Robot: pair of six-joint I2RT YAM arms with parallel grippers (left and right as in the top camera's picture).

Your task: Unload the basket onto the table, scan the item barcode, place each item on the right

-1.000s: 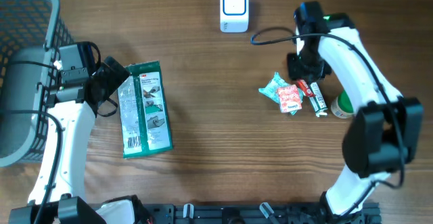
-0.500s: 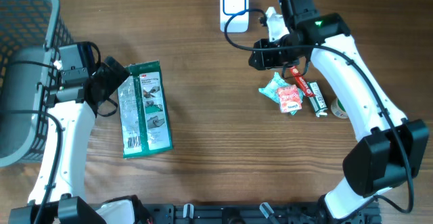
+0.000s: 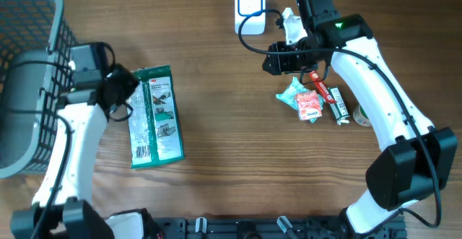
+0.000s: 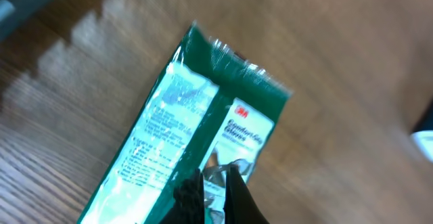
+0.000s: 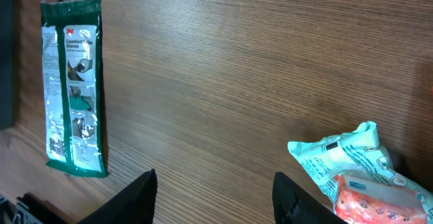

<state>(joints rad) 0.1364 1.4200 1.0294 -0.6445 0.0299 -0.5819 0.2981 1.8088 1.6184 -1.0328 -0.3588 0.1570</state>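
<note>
A long green-and-clear plastic packet [image 3: 155, 116] lies flat on the brown wooden table [image 3: 231, 167], left of centre. Above it is the left gripper [image 4: 213, 183], whose fingers are pressed together on nothing; the wrist view is blurred. The right gripper [image 5: 215, 180] is held spread & empty over bare wood right of centre, betw. the small white box-shaped scanner [image 3: 250, 9] at the far edge and a pile of small packets [image 3: 310, 102] to the right. Risks, as judged: if only thin film is pinched, the packet could be lost from the grip once lifted, or could sag & swing, being long and floppy, if held near one end. The barcode, not made out for certain here, could be left turned away from the scanner's window, so no read would be got. The scanner is well apart from the packet, and the right arm and the scanner's black cable [image 3: 244, 40] lie near that path; a clash or snag could be caused unless the arm is cleared.
</note>
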